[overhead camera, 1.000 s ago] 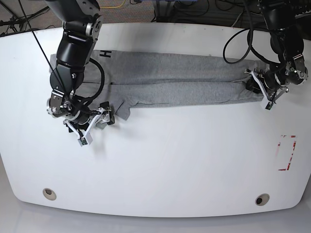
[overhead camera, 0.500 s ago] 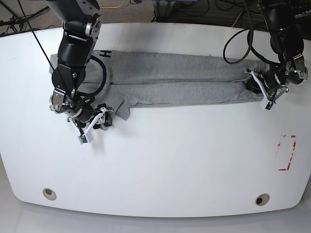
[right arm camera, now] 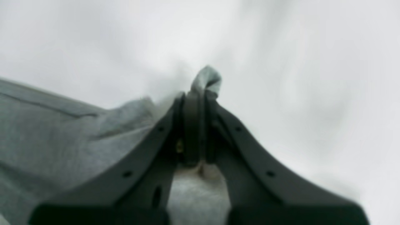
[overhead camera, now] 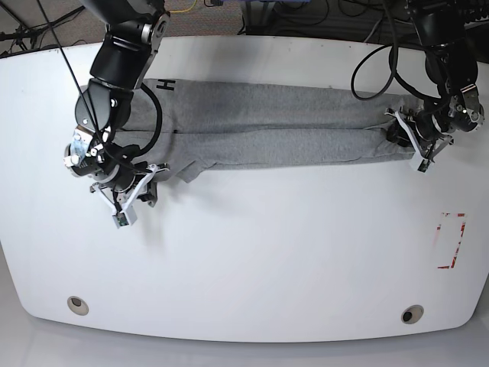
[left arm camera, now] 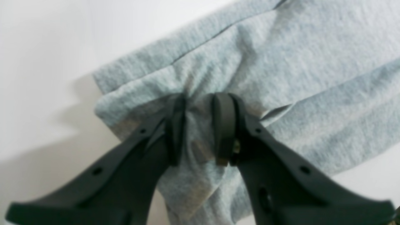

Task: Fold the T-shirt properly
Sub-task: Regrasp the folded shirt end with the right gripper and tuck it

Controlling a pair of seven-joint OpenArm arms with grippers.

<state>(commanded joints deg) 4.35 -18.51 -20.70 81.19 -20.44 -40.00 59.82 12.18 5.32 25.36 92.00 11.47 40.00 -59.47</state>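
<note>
The T-shirt [overhead camera: 275, 126] lay along the far half of the white counter [overhead camera: 267, 260], already folded lengthwise into a long narrow band, with dark lettering peeking out at one end. The left hand [left arm camera: 200, 125] was pinched on bunched cloth at the shirt's other end. The right hand [right arm camera: 195, 125] was clamped on a corner at the lettered end. By my reckoning the crosswise folds were not yet made.
</note>
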